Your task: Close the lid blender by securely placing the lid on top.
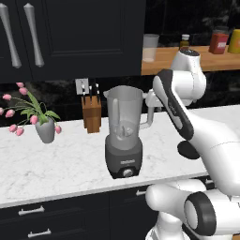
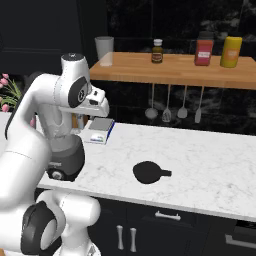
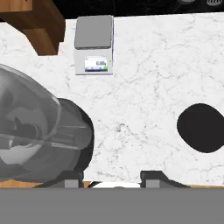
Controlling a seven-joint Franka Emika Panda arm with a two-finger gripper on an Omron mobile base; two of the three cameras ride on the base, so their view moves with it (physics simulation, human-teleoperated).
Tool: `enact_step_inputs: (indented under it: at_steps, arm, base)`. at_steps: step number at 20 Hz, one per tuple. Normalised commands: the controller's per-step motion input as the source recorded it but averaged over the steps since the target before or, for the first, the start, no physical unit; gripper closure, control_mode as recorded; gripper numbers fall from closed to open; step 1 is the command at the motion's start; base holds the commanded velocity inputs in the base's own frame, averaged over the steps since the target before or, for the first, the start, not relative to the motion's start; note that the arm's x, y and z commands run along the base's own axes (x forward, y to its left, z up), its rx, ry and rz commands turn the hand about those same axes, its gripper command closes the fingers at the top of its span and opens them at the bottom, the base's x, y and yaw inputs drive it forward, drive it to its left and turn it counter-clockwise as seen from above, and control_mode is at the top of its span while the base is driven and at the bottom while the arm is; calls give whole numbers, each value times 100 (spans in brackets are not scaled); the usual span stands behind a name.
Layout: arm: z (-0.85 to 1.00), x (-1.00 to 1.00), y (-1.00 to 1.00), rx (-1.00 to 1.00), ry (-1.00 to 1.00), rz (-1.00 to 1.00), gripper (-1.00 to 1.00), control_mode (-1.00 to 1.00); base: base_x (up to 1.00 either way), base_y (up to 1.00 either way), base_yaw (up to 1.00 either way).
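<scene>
White marble tabletop (image 1: 56, 164) ran under dark cabinets. Left base view: one blender (image 1: 123, 136) stood open near front edge, one knife block (image 1: 91, 114) behind it, one vase of pink flowers (image 1: 45, 129) to left; lid (image 1: 188, 150) partly hidden by arm.

Right base view: one lid (image 2: 149, 172) lay flat on tabletop, well apart from blender (image 2: 66, 162); one scale (image 2: 99, 131); four utensils (image 2: 175, 107) hung under wooden shelf (image 2: 175, 70).

Hand view: fingers (image 3: 113, 178) spread, holding nothing, above tabletop between jar and lid (image 3: 201, 127).
</scene>
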Motion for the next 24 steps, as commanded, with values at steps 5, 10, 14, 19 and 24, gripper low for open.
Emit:
enact_step_inputs:
  at_steps: [5,10,14,19,24]
  arm:
    - [0,-37,-29,7,-6,-2,-100,-100]
    - [-15,-61,-76,18,0,-40,-100,-100]
    - [-54,-8,-83,6,8,-66,-100,-100]
    - [-68,8,-100,6,10,-61,-100,-100]
    - [-76,27,-100,12,18,-50,-100,-100]
  base:
    - [0,0,0]
    - [0,0,0]
    - [0,0,0]
    - [0,0,0]
    - [0,0,0]
